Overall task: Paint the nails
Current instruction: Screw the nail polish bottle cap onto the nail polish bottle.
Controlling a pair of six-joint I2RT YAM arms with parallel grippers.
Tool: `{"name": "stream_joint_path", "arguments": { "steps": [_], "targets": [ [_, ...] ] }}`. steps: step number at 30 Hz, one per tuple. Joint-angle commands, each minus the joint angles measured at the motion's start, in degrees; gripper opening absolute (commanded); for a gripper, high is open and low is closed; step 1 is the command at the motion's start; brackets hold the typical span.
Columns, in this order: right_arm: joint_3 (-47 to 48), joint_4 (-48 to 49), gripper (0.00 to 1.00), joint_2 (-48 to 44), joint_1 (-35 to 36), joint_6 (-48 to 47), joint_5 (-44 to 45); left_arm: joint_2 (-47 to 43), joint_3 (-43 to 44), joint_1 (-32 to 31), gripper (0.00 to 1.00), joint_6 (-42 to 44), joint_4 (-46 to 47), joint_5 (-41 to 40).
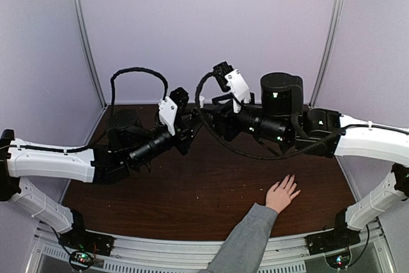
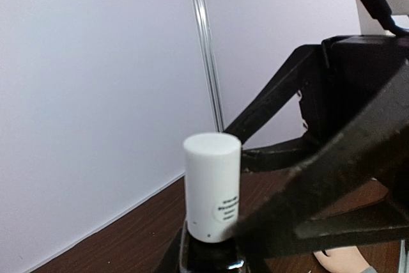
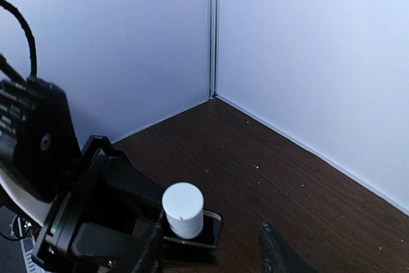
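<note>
Nails (image 1: 292,178), tiny, pale, at tips of spread fingers (image 1: 289,184), hand (image 1: 281,195) flat on brown surface (image 1: 192,190), near-right area

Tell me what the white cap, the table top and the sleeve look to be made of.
White cap on the dark bottle: likely plastic, smooth matte, even colour, with a small printed sticker. Table top: dark brown wood or wood-look laminate, faint sheen; grain too blurred to settle. Sleeve: grey fabric, soft folds, matte.

Dark wood table (image 1: 192,190); human hand (image 1: 282,194) flat on it, fingers spread.
</note>
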Motion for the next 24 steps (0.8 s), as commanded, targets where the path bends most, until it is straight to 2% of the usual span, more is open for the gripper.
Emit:
{"name": "stream_joint_path", "arguments": {
  "steps": [1,6,10,18,24],
  "targets": [
    [-1.88,-0.49,0.56,-4.98,0.22,-2.71,-3.05,-3.71,0.03,-0.13,0.0,-0.64,1.75,5.16],
    [-2.31,-4.66,0.69,-9.39,-0.03,-7.83,-11.52,-6.41,-0.28,0.12,0.0,-1.31,-2.23,12.22],
    [-1.68,-9.85,0.73,-12.28,-0.08,-11.74,-20.03,-8.83,-0.23,0.35,0.0,-0.65,-6.73,24.22],
    [1.7,-18.06,0.73,-14.0,-0.14,-18.3,-37.36,-8.63,4.46,0.38,0.0,0.93,-18.16,45.24],
    [4.11,-21.02,0.69,-12.48,-0.04,-21.29,-48.02,-5.78,7.31,0.4,0.0,-1.35,-19.6,57.37]
  ]
}}
